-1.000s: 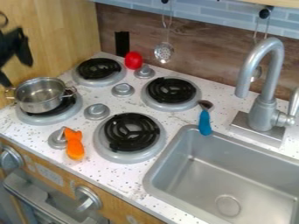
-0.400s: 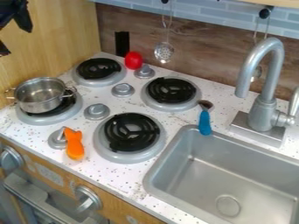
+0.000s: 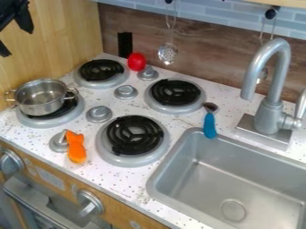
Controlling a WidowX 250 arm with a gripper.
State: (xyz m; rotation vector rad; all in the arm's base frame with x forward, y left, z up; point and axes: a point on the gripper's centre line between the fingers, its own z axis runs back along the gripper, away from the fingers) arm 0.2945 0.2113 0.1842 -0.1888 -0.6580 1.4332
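At the upper left edge, the black gripper [image 3: 17, 43] hangs in front of the wooden side panel with its two fingers spread and nothing between them. Below it, and nearest to it, a small metal pot [image 3: 42, 98] stands on the left burner. An orange toy [image 3: 76, 147] lies by the front left knob, and a red round object [image 3: 136, 61] sits beside the back knob. A spoon-like utensil with a blue handle [image 3: 209, 125] rests at the sink's back left corner.
Black coil burners [image 3: 133, 135] and grey knobs [image 3: 99, 114] cover the speckled counter [image 3: 122, 188]. At right are the metal sink [image 3: 251, 179] and its tall faucet [image 3: 281, 67]. A slotted utensil [image 3: 168, 53] hangs on the back wall.
Over the last second the gripper has risen along the left edge, away from the pot. It is almost unmoved since the middle frame. The objects on the counter have kept their places.
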